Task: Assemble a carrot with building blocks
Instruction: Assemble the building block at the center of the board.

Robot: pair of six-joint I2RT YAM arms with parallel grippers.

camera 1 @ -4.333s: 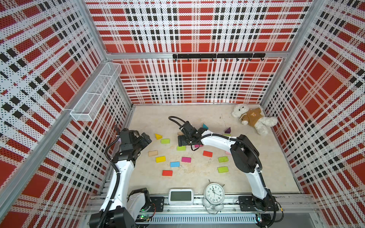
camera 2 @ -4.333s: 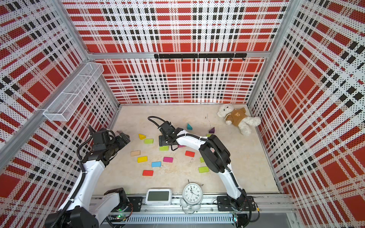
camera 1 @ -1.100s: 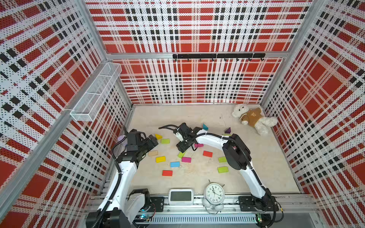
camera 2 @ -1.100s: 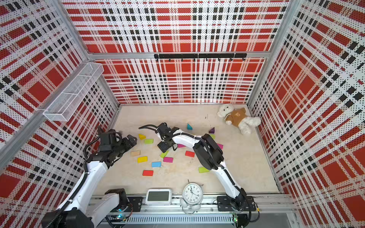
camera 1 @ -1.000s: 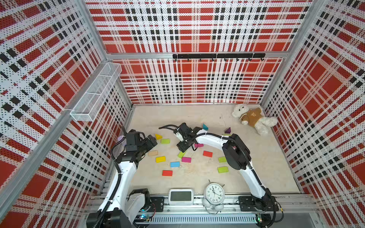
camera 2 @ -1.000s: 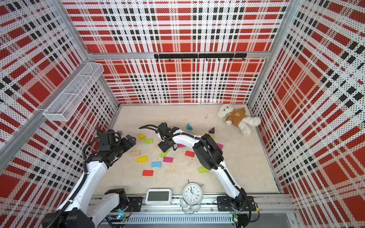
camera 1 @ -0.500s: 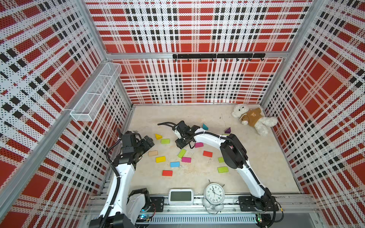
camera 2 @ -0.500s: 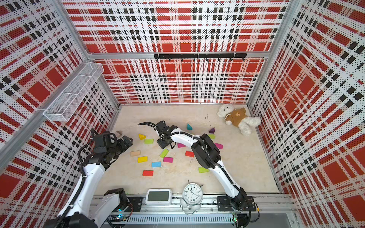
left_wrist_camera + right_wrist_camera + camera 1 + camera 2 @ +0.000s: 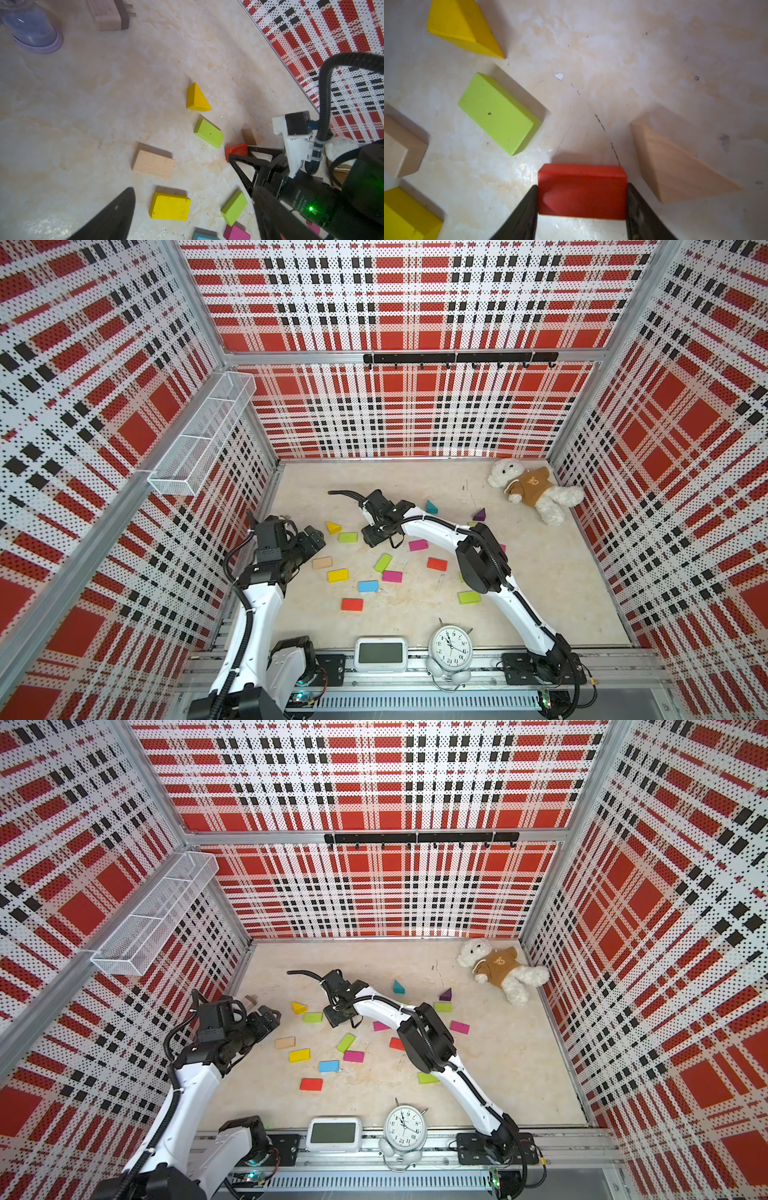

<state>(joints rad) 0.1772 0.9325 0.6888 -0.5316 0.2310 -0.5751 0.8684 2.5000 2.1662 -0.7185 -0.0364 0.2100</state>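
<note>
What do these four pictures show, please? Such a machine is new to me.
These are two white robot arms, each ending in a two-finger gripper. Both top views look down on the whole table; the other two pictures come from cameras on the arms' wrists. Coloured building blocks lie scattered on the table. A teddy bear, an alarm clock and a small screen are there too. The right gripper is closed on a red brick, shown in its wrist view. The left gripper is open and holds nothing.
</note>
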